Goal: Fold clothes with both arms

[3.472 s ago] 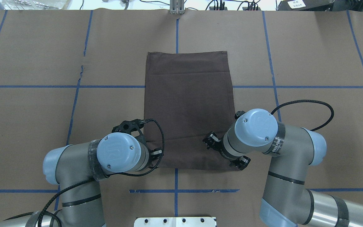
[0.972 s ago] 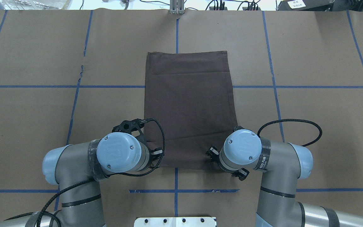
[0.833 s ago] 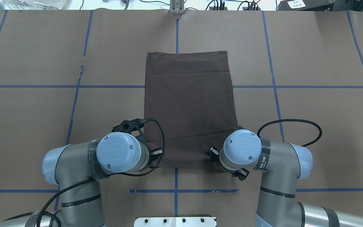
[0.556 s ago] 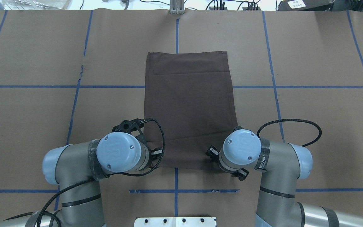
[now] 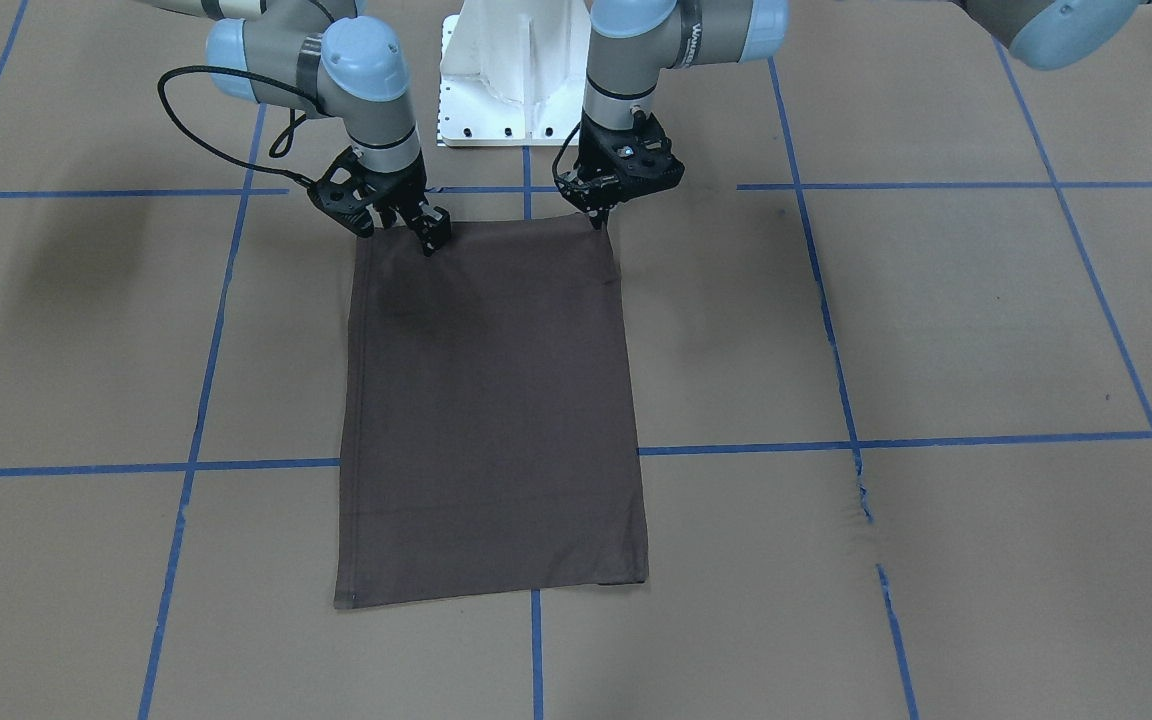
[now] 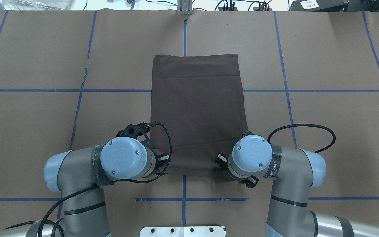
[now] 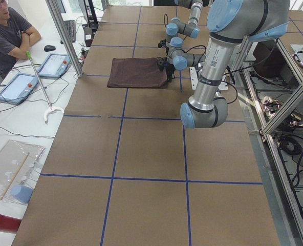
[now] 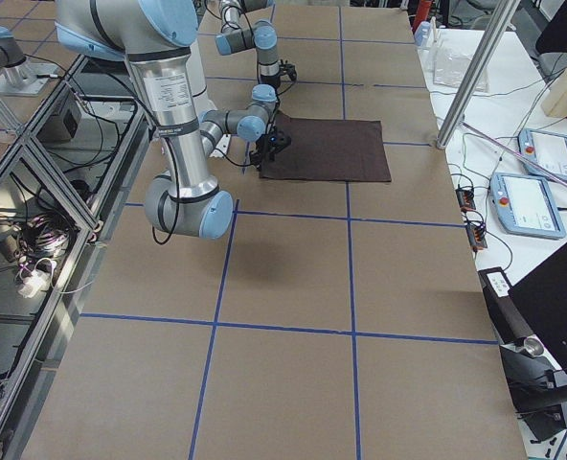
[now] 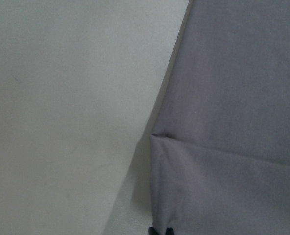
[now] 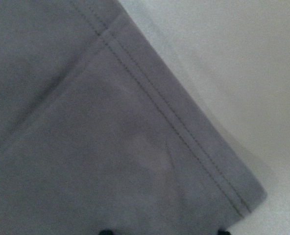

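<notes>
The dark brown T-shirt (image 5: 491, 400) lies flat on the table, folded into a tall rectangle; it also shows in the overhead view (image 6: 197, 108). My left gripper (image 5: 596, 215) is shut on the shirt's near corner on my left side; in the left wrist view (image 9: 160, 230) its tips pinch the cloth edge. My right gripper (image 5: 401, 235) is open, with its fingers astride the shirt's other near corner. In the right wrist view (image 10: 164, 232) its tips stand wide apart over the hemmed corner (image 10: 233, 196). Collar and lettering are hidden.
The table is covered in brown paper with blue tape lines (image 6: 183, 197). The white pedestal base (image 5: 516, 60) stands just behind the grippers. A black cable loop (image 6: 308, 126) hangs by my right arm. A seated operator (image 7: 8, 31) and tablets (image 7: 18, 87) are beyond the table's far edge.
My right arm has drawn back to the shirt's near corner and now barely moves. My left arm and the shirt have stayed in place.
</notes>
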You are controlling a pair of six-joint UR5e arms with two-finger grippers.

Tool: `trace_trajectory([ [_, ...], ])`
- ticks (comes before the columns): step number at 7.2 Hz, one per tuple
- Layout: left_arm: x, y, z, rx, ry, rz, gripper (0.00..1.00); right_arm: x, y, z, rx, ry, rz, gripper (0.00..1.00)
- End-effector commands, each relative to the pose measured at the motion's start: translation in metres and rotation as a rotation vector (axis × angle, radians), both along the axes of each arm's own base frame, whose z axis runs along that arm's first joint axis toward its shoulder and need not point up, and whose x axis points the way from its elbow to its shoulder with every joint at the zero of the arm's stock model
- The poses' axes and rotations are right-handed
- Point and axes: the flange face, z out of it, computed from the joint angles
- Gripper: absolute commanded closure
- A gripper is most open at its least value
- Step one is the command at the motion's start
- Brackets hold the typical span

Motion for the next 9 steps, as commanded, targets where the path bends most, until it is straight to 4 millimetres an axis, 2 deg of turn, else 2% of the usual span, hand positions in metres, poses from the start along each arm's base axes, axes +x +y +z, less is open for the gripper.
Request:
trace_trajectory([
  [1,0.000,0.000,0.000,0.000,0.000,-0.001,1.00,0.001,-0.003,-0.001,0.001,-0.002,0.005,1.00],
  [7,0.000,0.000,0.000,-0.001,0.000,0.001,1.00,0.002,-0.009,-0.012,0.006,-0.019,0.015,1.00],
  [9,0.000,0.000,0.000,-0.001,0.000,0.001,1.00,0.011,-0.011,-0.026,0.016,-0.048,0.023,1.00],
])
